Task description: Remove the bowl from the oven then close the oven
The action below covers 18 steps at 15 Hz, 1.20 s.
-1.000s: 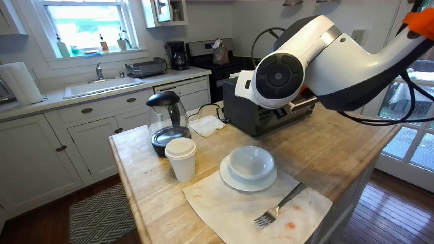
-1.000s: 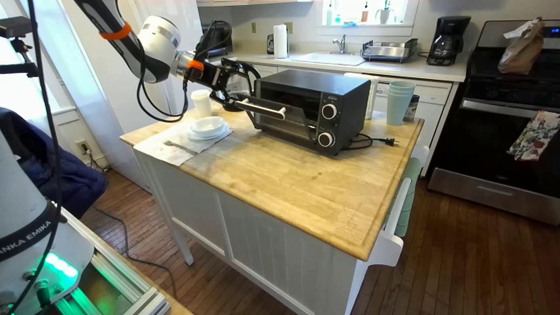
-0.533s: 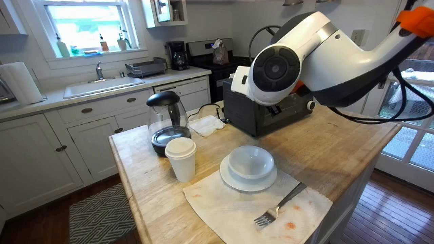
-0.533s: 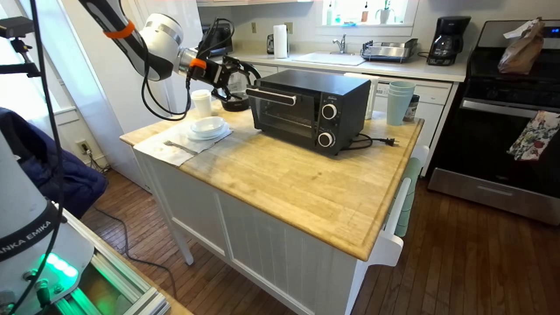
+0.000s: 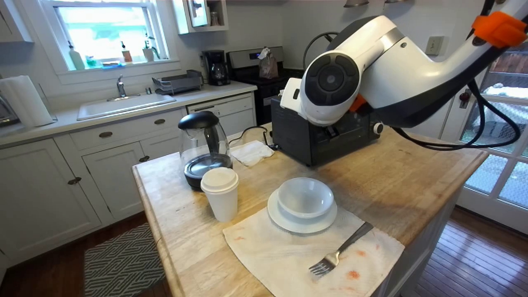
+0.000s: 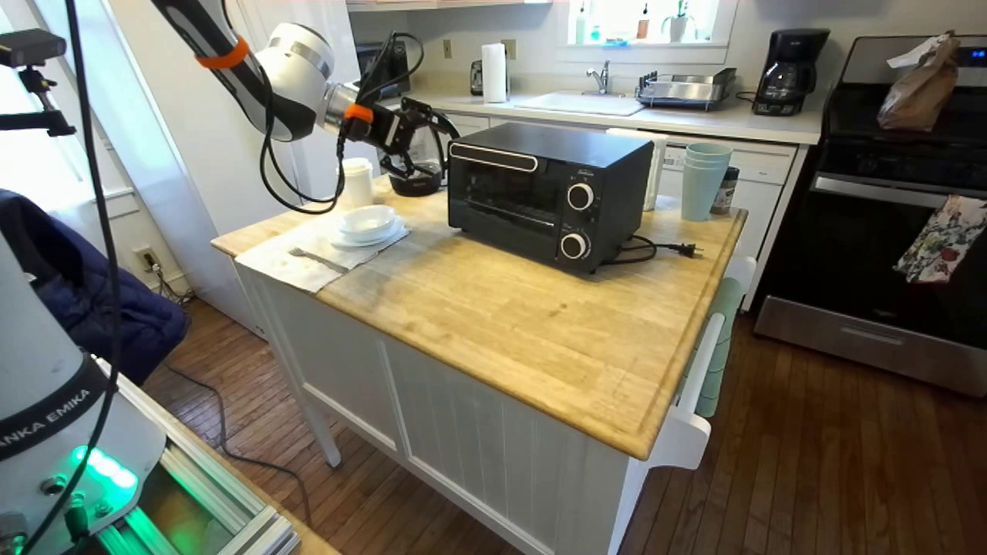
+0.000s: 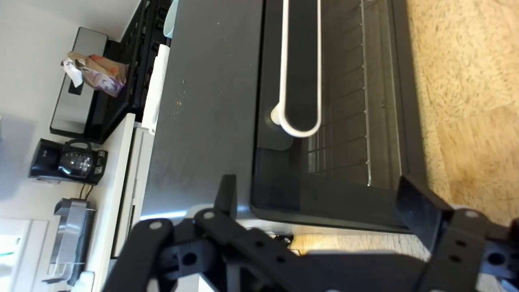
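Black oven [image 6: 540, 193] sits closed near far edge of desk [image 6: 501, 301], white bowl [image 6: 367, 219] toward left corner in an exterior view; gripper [image 7: 319, 194] wide.

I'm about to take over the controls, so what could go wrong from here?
The open gripper looks close to the front corner of the oven and might bump it while turning away. If the arm swings low, it could knock the bowl off the plate. The lidded cup and glass kettle share that wooden tabletop, so a wide sweep might tip them.
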Available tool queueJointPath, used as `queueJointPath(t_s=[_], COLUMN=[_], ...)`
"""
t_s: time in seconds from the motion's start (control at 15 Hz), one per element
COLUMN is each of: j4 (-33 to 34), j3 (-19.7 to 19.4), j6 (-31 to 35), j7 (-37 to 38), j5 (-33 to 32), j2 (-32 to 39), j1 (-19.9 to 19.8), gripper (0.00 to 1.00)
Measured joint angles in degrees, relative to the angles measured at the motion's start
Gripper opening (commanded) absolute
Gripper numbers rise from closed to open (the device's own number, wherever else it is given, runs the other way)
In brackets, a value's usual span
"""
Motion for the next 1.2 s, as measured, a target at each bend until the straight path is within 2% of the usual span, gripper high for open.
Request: queueJointPath(t_s=[0.47, 1.2], j4=[0.06, -7.48], j3=[-0.01, -2.05], j6=[0.07, 2.16], j7=[4.74, 14.94], j5=[12.0, 33.5], j2=[-2.96, -17.8], j1=[-0.68, -2.11], gripper=[1.0, 1.0])
